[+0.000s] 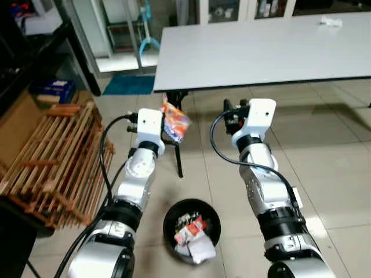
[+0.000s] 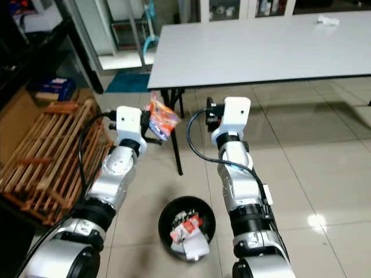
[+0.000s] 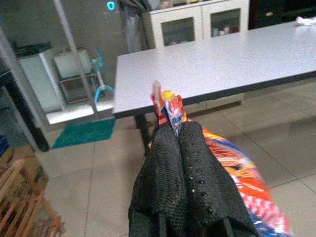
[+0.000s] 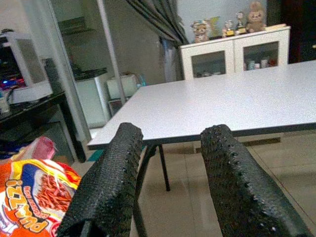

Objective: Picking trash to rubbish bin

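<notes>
Snack wrapper: near part hidden behind left tool fingers, lower end cut off by frame edge in left wrist view; print blurred there. In right wrist view wrapper cropped at frame edge, lettering only partly legible. Bin: contents too small to identify beyond red/white scraps. White object on far end of counter: too small to tell.

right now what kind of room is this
Probably a home dining or utility room: a large grey table on tiled floor, a white glass-door cabinet with ornaments on top, and a wooden rack beside it.
</notes>
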Tool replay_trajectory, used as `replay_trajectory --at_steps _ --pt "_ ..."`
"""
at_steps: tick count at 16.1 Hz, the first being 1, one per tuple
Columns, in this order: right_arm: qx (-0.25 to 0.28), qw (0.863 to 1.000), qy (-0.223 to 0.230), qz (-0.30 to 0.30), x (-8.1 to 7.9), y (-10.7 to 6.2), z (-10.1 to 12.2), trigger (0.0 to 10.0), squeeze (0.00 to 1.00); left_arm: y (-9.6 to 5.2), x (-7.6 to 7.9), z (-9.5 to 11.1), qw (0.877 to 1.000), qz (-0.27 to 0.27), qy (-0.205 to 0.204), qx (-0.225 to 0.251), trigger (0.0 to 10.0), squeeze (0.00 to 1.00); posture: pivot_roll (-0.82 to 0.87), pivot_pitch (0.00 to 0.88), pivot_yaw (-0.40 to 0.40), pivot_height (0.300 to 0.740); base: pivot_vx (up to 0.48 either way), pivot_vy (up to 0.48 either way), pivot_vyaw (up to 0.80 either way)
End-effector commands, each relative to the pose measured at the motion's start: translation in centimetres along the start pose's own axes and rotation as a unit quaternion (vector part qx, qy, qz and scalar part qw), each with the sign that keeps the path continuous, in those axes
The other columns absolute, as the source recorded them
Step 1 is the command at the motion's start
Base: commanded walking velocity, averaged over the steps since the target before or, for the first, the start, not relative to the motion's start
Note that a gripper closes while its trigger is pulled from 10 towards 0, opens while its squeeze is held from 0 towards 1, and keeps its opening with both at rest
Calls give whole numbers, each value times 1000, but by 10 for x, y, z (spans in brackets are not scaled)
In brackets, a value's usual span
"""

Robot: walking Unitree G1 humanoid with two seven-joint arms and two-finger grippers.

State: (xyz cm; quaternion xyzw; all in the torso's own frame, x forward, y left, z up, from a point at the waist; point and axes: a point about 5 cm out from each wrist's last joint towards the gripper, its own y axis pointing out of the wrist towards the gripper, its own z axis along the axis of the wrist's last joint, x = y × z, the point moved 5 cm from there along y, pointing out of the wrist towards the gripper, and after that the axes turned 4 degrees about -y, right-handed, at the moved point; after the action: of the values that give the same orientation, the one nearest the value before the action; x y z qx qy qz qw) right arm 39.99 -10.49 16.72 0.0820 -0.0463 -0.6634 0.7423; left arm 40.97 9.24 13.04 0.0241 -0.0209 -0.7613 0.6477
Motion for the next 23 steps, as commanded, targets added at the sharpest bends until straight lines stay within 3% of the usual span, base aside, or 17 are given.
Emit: replay_trajectory --at_steps 1,7,11,12,14,16,18,19,20,23 --pt "1 1000 2 -9 6 1 2 10000 0 2 6 2 1000 -8 4 0 10000 0 -10 0 92 740 382 0 0" --pt "-1 1000 1 -7 4 1 1 10000 0 -1 13 -9 999 -33 0 -18 10000 0 -14 0 94 740 47 0 0" --pt "-1 1000 2 -7 4 1 1 10000 0 -9 4 -56 991 -43 -19 -125 10000 0 -19 0 96 740 0 0 0" --pt "-2 1000 1 -8 4 1 0 10000 0 -22 4 -85 980 -52 -17 -194 10000 0 -26 0 99 740 0 0 0" --pt "-2 1000 0 -9 5 1 0 10000 0 -50 13 -126 955 -70 -35 -287 10000 0 -38 0 103 740 0 0 0" --pt "0 1000 0 -9 4 1 1 10000 0 -59 18 -137 942 -90 -29 -321 10000 0 -51 0 108 740 0 0 0" --pt "0 1000 0 -9 4 1 1 10000 0 -81 36 -158 926 -123 -20 -356 10000 0 -52 0 109 740 0 0 0" --pt "0 1000 0 -9 4 1 1 10000 0 -81 36 -158 926 -123 -20 -356 10000 0 -52 0 109 740 0 0 0" --pt "1 1000 0 -8 3 2 2 10000 0 -90 44 -166 917 -147 13 -370 10000 0 -58 0 113 740 0 0 0" --pt "2 1000 -1 -8 3 1 2 10000 0 -94 49 -169 916 -152 19 -371 10000 0 -59 0 113 740 0 0 0"
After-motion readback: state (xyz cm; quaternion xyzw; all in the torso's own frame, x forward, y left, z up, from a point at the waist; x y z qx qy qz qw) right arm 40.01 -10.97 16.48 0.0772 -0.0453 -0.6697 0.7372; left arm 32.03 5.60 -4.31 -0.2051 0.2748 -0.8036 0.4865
